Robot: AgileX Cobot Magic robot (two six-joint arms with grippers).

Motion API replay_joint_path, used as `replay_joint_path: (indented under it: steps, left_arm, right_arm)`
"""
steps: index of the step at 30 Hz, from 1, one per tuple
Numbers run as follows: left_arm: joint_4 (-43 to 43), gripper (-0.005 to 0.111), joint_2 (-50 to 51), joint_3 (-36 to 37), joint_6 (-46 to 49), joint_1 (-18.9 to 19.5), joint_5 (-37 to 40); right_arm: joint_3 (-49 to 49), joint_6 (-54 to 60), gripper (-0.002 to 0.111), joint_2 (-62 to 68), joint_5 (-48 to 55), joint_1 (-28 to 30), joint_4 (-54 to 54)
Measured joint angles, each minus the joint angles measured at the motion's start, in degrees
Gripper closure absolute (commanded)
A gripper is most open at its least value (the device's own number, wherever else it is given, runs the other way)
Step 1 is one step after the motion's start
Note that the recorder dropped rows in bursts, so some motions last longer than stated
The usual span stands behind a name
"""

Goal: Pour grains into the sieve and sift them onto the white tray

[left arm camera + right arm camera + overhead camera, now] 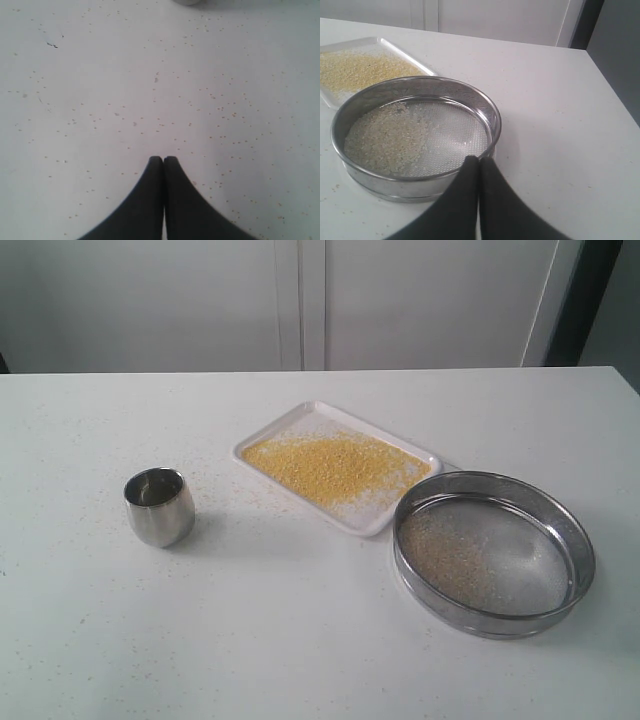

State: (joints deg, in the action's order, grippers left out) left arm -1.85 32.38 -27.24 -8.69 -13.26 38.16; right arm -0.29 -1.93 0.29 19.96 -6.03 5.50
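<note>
Yellow grains [335,465] are lying spread on the white tray [312,420] at mid-table in the exterior view, with the sieve [490,624] just beside it on the right. In the left wrist view, the left gripper [163,159] is hovering over the table [100,100], fingers pressed together and empty. In the right wrist view, the right gripper [479,159], likewise closed and empty, is hovering at the sieve's rim.

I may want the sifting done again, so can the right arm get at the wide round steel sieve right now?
Probably yes. The wide round stainless-steel sieve sits just ahead of the right gripper with nothing between them. Its jaws are shut, so they must open to take the rim.
</note>
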Motion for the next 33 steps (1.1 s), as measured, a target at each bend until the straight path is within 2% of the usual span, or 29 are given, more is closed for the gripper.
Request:
replay_joint_path:
  steps: [33]
  left_arm:
    - [0.0, 0.107, -2.5, 0.0, 0.0, 0.0, 0.0]
  right_arm:
    - [0.0, 0.0, 0.108, 0.0, -0.1, 0.0, 0.1]
